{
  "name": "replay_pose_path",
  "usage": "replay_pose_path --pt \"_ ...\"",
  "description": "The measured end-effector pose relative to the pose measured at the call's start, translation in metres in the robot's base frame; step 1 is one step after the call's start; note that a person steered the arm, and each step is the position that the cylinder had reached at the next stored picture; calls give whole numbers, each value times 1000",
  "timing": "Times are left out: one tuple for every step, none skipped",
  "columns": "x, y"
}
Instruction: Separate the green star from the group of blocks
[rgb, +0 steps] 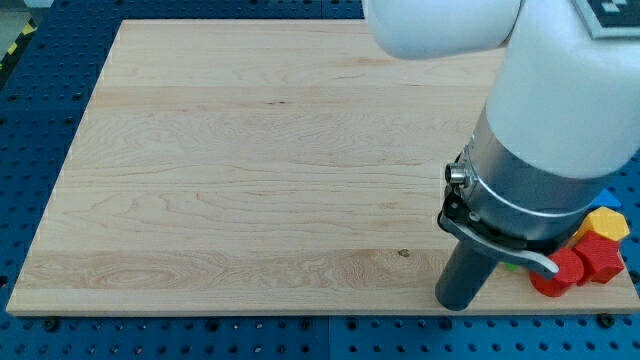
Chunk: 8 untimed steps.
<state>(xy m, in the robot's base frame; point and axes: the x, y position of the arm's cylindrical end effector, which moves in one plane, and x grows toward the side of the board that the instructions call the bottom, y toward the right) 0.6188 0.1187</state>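
Observation:
My tip (459, 305) rests on the wooden board (250, 170) near the view's bottom right, just left of a group of blocks. The arm hides part of the group. Only a thin green sliver (511, 266), probably the green star, shows behind the rod's bracket, right of my tip. A red block (557, 277) lies right of that, with a second red block (602, 259) beside it. A yellow block (607, 224) sits above them, and a blue block (603, 199) peeks out above the yellow one. I cannot tell whether my tip touches the green block.
The white and grey arm body (560, 120) fills the view's upper right and covers part of the board. The blocks lie close to the board's right and bottom edges. A blue perforated table (30, 120) surrounds the board.

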Motion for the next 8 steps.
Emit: replay_pose_path --pt "0 9" --pt "0 21" --pt "0 21" --pt "-1 74" --pt "-1 88" --pt "0 87" --pt "-3 86" --pt "-34 86"
